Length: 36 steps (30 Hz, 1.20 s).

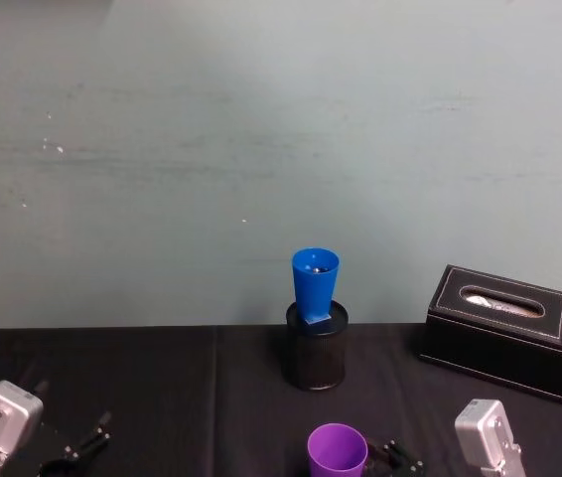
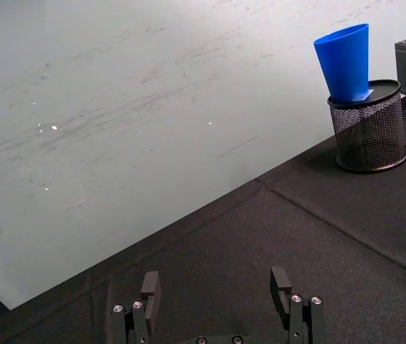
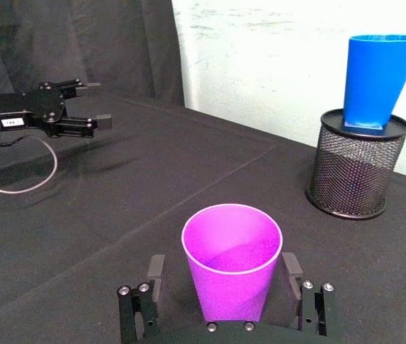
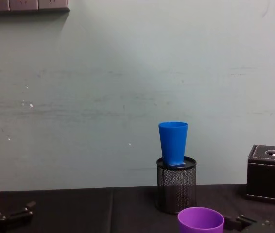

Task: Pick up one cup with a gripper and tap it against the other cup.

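Note:
The purple cup [image 3: 232, 261] stands upright near the table's front edge, right of centre, also seen in the head view [image 1: 337, 450]. My right gripper [image 3: 221, 272] is open, with one finger on each side of the cup and small gaps showing; the cup's base is hidden behind the gripper body. The blue cup [image 1: 315, 283] sits on top of a black mesh pen holder [image 1: 315, 350] farther back, slightly tilted [image 3: 377, 79]. My left gripper [image 2: 215, 285] hovers low over the black cloth at the front left, open and holding nothing.
A black tissue box [image 1: 509, 328] sits at the back right, to the right of the pen holder. Black cloth [image 1: 162, 378] covers the table, and a pale wall [image 1: 261, 149] rises right behind it. A cable loop [image 3: 16, 168] hangs by the left arm.

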Motion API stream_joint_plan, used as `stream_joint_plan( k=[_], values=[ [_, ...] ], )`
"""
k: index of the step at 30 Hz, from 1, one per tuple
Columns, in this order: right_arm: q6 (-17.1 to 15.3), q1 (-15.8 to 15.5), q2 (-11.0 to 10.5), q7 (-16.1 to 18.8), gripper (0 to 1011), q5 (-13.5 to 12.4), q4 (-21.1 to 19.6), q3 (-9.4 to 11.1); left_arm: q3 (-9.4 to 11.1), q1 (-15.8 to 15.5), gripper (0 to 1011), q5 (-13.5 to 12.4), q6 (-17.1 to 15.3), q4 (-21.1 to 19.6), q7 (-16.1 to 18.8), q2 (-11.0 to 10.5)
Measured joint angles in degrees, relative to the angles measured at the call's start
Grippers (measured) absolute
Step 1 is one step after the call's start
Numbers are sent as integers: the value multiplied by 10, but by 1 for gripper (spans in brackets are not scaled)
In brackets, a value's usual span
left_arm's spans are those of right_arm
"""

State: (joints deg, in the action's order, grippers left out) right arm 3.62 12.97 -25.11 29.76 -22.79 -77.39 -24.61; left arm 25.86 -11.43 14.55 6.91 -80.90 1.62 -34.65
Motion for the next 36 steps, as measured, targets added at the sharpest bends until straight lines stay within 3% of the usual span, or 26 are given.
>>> stream_joint_plan(
  k=[10,20,27,36],
  values=[
    [13,21,24,2,1002,16,30,-6,0,0,1005,0,0,0,0,0],
    [12,19,22,2,995,15,28,-6,0,0,1004,0,0,0,0,0],
    [12,18,21,2,820,14,26,-6,0,0,1005,0,0,0,0,0],
    [12,18,20,2,755,13,25,-5,0,0,1005,0,0,0,0,0]
  ],
)
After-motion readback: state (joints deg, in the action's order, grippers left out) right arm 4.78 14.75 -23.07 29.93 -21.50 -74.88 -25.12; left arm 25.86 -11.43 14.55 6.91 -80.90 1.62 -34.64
